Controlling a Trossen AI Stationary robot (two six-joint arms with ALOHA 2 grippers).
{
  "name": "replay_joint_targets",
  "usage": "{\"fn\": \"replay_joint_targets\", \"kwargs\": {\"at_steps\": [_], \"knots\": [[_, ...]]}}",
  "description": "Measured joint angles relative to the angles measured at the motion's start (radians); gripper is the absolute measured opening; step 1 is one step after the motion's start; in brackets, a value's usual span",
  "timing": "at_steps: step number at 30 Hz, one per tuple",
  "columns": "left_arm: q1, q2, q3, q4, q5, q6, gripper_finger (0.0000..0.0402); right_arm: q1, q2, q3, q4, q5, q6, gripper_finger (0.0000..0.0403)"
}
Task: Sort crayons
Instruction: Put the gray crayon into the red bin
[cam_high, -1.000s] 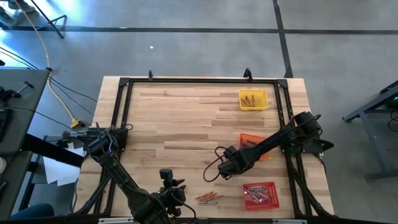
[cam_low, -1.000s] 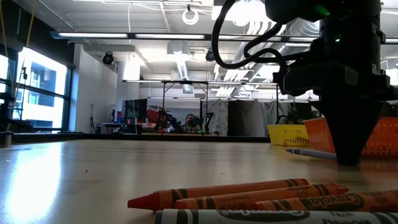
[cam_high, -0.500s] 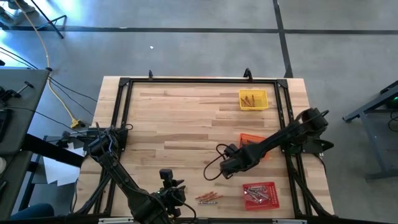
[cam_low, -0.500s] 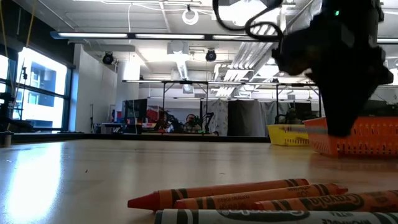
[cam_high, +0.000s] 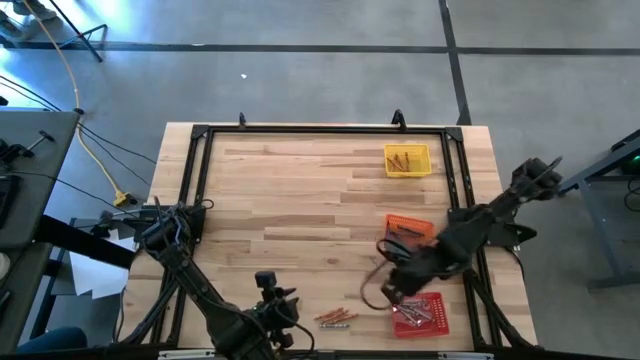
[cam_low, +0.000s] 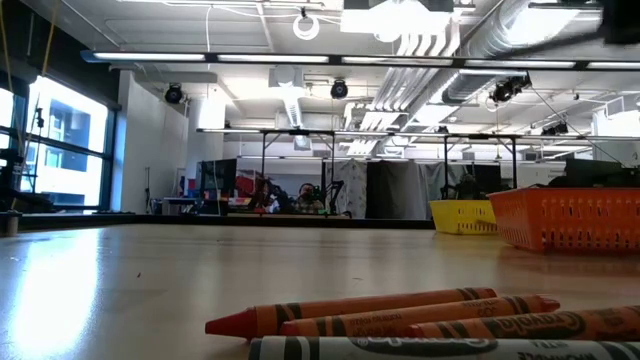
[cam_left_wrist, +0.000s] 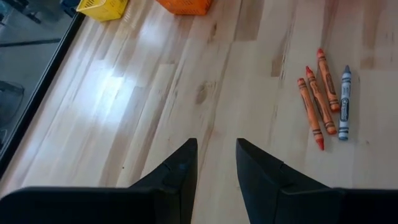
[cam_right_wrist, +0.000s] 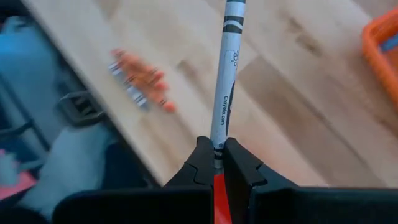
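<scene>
The right end effector (cam_high: 392, 297) hung just beside the red tray (cam_high: 432, 316), on its side toward the loose crayons (cam_high: 336, 319), its fingers clamped on a grey crayon (cam_right_wrist: 227, 81). The loose crayons lay on the tabletop (cam_high: 300, 200), left of the red tray. The left end effector (cam_left_wrist: 214, 163) waited near them, fingers apart, holding nothing.

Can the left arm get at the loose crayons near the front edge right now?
Probably yes. The left gripper is open and holds nothing, and the loose crayons lie on bare wood just ahead of it with nothing between. The right gripper, shut on a grey crayon, is off by the red tray.
</scene>
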Motion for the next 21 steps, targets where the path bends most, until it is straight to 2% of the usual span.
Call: {"fn": "replay_joint_targets", "kwargs": {"at_steps": [6,9,14,21], "knots": [[0.037,0.0,0.0,0.0,-0.045,-0.052,0.0096,0.153,-0.099,0.0,0.005,0.078,0.091,0.0],[0.069,0.0,0.0,0.0,-0.105,-0.071,0.0096,0.224,-0.12,0.0,0.008,0.109,0.132,0.0],[0.14,0.0,0.0,0.002,-0.2,-0.077,0.0096,0.337,-0.11,0.0,0.046,0.129,0.209,0.0],[0.244,0.0,0.0,0.004,-0.212,-0.048,0.0096,0.443,-0.041,0.0,0.048,0.136,0.404,0.0]]}}
